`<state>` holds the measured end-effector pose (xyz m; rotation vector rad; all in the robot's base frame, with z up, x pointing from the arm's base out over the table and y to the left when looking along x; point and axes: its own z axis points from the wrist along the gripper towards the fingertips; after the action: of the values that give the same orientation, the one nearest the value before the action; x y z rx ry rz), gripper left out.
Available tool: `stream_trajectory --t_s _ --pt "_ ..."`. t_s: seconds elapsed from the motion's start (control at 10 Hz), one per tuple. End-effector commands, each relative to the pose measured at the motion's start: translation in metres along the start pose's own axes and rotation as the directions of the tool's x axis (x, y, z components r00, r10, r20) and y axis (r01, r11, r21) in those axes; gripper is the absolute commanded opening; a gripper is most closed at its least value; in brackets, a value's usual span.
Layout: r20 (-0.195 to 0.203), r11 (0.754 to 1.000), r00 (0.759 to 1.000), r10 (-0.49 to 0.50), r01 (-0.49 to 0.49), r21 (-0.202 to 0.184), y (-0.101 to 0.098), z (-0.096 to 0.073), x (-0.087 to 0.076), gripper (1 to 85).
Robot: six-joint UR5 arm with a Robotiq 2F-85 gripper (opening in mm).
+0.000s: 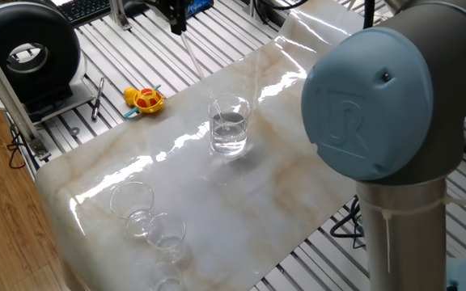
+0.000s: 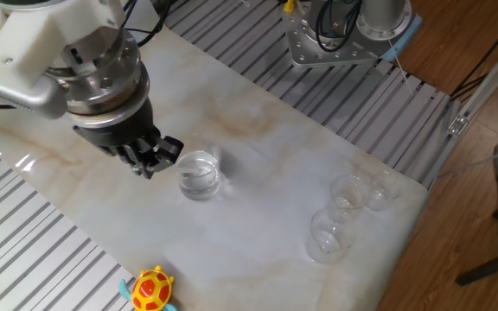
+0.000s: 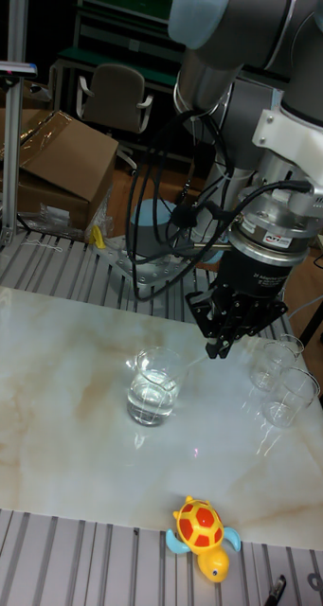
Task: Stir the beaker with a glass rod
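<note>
Arm above a marble table, rod slanting toward the beaker.

The arm hangs over the table. Its gripper has its fingers pinched on the top of the rod, which slants down toward the beaker; whether its tip is in the liquid I cannot tell. The beaker stands mid-table, part-filled. A cluster of small cups sits well apart, near one end. A toy turtle lies just off the table edge.
</note>
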<state>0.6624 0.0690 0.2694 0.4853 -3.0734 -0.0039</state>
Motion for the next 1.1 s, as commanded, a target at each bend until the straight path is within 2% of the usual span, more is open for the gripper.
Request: stream_trajectory --t_s 0.0,0.2,0.3,0.5,0.7,1.0 --pt "0.013 0.997 0.998 -0.069 0.069 0.029 -0.013 -0.004 -0.005 1.0" --pt "0.008 0.999 0.999 -0.045 0.045 0.007 -0.010 -0.008 0.006 1.0" --pt "0.013 1.000 1.000 -0.016 0.016 -0.021 -0.002 -0.010 0.009 1.0" --pt "0.035 0.997 0.999 0.022 -0.020 -0.071 0.015 -0.012 0.002 1.0" --pt "0.052 0.997 0.998 0.022 -0.018 -0.073 0.018 -0.012 -0.005 1.0" --pt "0.056 0.999 0.998 -0.032 0.034 -0.028 0.007 -0.012 -0.007 1.0"
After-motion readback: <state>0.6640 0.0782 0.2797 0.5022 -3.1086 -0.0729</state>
